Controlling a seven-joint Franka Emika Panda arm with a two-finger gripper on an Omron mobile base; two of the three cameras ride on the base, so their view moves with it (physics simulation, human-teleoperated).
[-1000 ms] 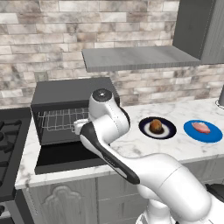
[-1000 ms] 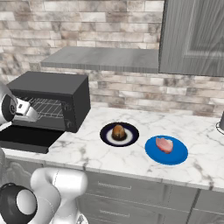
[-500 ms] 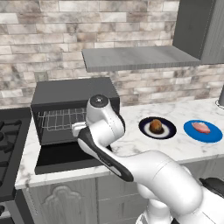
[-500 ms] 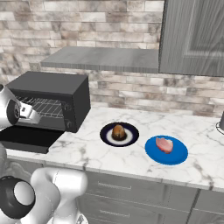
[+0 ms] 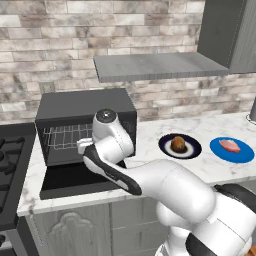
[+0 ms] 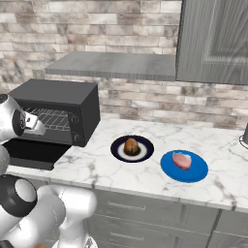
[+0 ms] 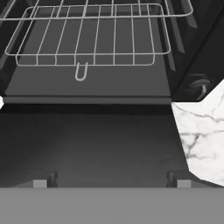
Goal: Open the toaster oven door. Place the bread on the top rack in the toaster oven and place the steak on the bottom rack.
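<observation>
The black toaster oven (image 5: 85, 107) stands on the counter with its door (image 5: 70, 180) folded down flat. My gripper (image 7: 111, 183) hovers low over the door (image 7: 87, 140), facing into the cavity, open with nothing between its fingertips (image 7: 40, 183). Straight ahead lies the bottom rack (image 7: 92, 39) with its front loop, and the front wire of the top rack (image 7: 179, 15) crosses above it. Right of the oven, the brown bread (image 6: 131, 145) rests on a dark plate. Further right, the pink steak (image 6: 182, 160) lies on a blue plate. Both are also seen from the left: bread (image 5: 178, 145), steak (image 5: 230, 145).
A gas stove (image 5: 10, 165) with black grates adjoins the oven on the left. A grey shelf and an upper cabinet (image 6: 213, 38) hang above the marble counter (image 6: 97, 169). The arm's white links (image 5: 150, 180) cross in front of the oven's right half.
The arm's upper joint has shifted slightly left in front of the oven. The door stays flat, and the bread and steak have not moved.
</observation>
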